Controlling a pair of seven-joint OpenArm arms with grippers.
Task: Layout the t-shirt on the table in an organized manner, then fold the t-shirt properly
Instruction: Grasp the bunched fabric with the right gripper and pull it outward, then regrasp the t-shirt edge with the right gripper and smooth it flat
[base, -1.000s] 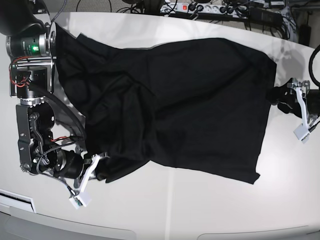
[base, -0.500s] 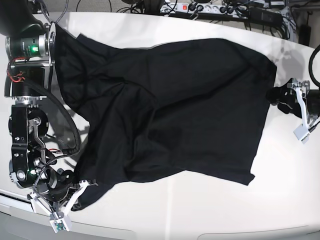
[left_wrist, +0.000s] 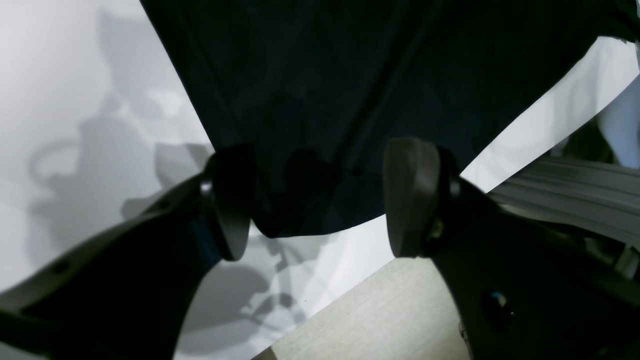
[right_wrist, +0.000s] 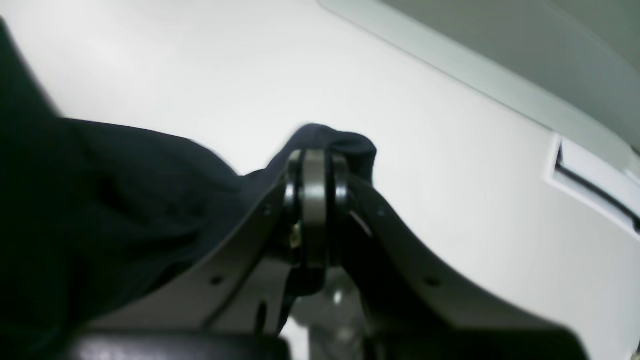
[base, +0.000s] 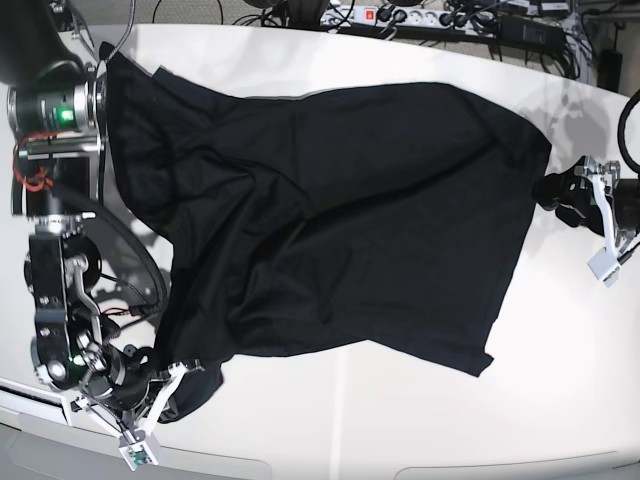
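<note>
Plain black soft-fabric short-sleeved t-shirt spread rumpled across glossy off-white curved-edged table, one corner pinched by right gripper near the front edge, left gripper set just beside the far hem, white power strip with cables seen behind the table

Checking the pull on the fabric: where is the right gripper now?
In the base view the right gripper sits at the lower left near the table edge, shut on a bunched corner of the t-shirt.

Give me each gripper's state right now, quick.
Left gripper: open, holding nothing; the shirt edge lies just ahead of its fingers.
Right gripper: shut on a bunched bit of the shirt.
</note>
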